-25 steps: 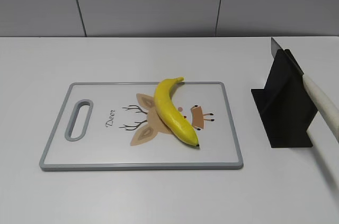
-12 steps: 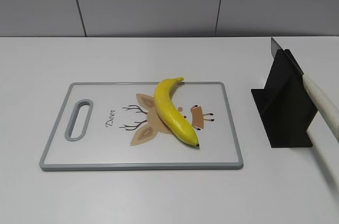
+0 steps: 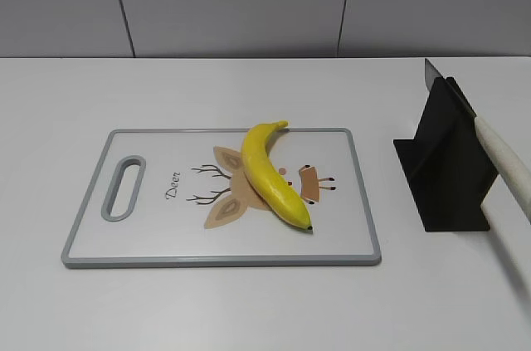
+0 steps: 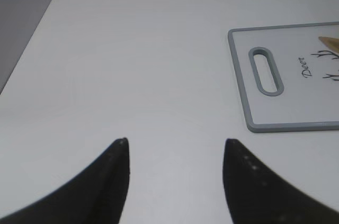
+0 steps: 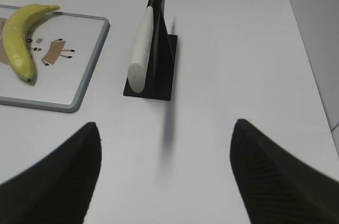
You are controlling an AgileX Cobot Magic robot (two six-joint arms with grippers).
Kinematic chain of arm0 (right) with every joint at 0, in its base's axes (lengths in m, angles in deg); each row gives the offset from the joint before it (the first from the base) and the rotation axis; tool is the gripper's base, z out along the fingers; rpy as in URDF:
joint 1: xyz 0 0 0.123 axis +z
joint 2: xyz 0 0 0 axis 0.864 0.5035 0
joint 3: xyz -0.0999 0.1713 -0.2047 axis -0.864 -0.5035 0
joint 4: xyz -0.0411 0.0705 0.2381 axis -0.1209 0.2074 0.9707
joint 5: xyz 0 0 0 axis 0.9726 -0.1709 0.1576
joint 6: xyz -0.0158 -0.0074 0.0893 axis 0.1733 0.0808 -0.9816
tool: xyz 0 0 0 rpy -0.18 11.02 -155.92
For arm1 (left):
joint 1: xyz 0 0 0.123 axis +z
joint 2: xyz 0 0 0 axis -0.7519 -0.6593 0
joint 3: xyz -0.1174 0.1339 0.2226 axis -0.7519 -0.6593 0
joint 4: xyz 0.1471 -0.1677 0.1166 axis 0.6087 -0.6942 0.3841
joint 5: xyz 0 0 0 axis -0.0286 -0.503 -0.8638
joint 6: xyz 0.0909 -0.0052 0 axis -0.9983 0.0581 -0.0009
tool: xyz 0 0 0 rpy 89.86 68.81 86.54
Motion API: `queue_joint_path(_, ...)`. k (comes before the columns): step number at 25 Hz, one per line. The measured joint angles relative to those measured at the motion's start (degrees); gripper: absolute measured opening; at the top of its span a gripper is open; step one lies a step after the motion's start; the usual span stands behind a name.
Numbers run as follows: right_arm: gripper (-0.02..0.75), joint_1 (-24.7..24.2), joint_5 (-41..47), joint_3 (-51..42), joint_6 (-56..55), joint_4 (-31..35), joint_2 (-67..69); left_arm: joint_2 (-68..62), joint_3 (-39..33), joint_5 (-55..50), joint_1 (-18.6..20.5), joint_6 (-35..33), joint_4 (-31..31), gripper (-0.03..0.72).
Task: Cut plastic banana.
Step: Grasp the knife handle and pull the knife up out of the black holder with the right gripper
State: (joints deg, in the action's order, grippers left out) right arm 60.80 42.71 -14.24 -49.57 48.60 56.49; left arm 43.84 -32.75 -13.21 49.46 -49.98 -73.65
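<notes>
Between the earlier exterior pictures and this one we find nothing changed: the plastic banana [image 3: 272, 173], the cutting board [image 3: 158, 253], the knife [image 3: 504, 162] and its black stand [image 3: 446, 170] all sit exactly where they were. We take that to mean the work has not started, and both arms are waiting back from the things.

The plastic banana lies whole on the board, roughly at the middle of the desk [image 3: 249, 309], over the printed deer picture, its stem pointing toward the far edge and its black tip toward the near edge. We see no cut in it.

The knife rests in the black stand near the right edge of the desk, pale handle sloping toward the near right corner and the blade tip showing above the stand toward the far edge. Nothing touches it.

In the left wrist view, the left gripper [image 4: 176, 147] hangs over bare desk toward the left edge, jaws spread and empty, with the board's handle slot off to its right. In the right wrist view, the right gripper [image 5: 164, 131] hovers over the desk on the near side of the stand, jaws spread wide and empty, the handle end pointing toward it.

We judge the first step is still ahead: the right arm must take the knife handle before any cutting, probably while the left steadies the fruit.
</notes>
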Motion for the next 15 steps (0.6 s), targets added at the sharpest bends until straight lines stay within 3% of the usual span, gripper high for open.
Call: queue_joint_path(15,0.589,0.0,4.91,14.81,0.0,0.22,31.1,0.0,0.0,0.05,0.0,0.0,0.05,0.608)
